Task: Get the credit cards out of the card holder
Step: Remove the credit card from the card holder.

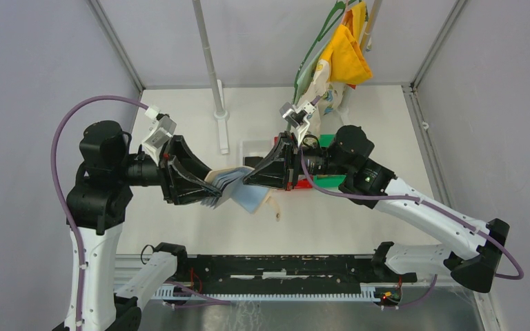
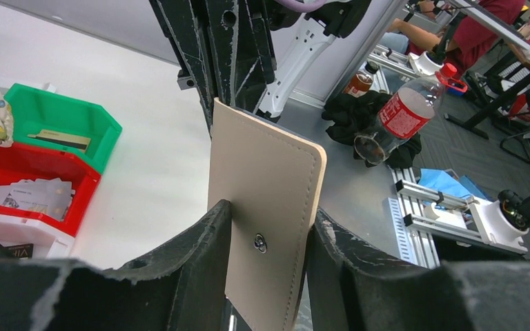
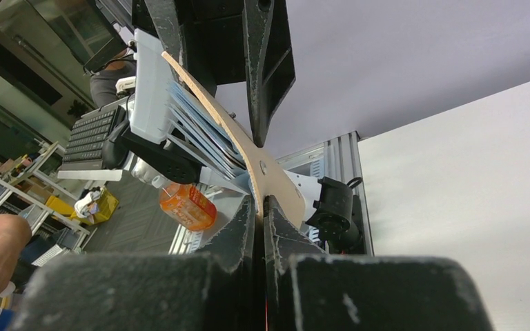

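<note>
Two grippers meet over the middle of the table (image 1: 331,227) in the top view, with the holder (image 1: 243,192) hanging in the air between them. The left gripper (image 1: 209,192) is open around its left end and the right gripper (image 1: 250,179) has its upper right edge. Pale blue leaves fan out downward, and a small tan tab (image 1: 274,206) dangles below. A red bin (image 1: 302,183) and a green bin (image 1: 328,142) sit behind the right gripper, and cloths (image 1: 345,58) hang at the back.

From the left wrist, the holder's tan panel (image 2: 266,179) stands upright between the left fingers (image 2: 203,238). Both fingers are still part open around the panel, with a metal stud (image 2: 260,242) showing between them. The right gripper (image 2: 234,62) reaches the panel's far edge from above. On the table to the left are the green bin (image 2: 100,124) and the red bin (image 2: 79,186); a few pale cards (image 2: 34,195) lie in the red one.

From the right wrist, the right gripper (image 3: 261,207) is pressed together on the thin tan flap (image 3: 248,155) of the holder. The blue leaves (image 3: 197,127) spread toward the left gripper (image 3: 214,41) above. Whether any cards sit among the leaves I cannot tell.
</note>
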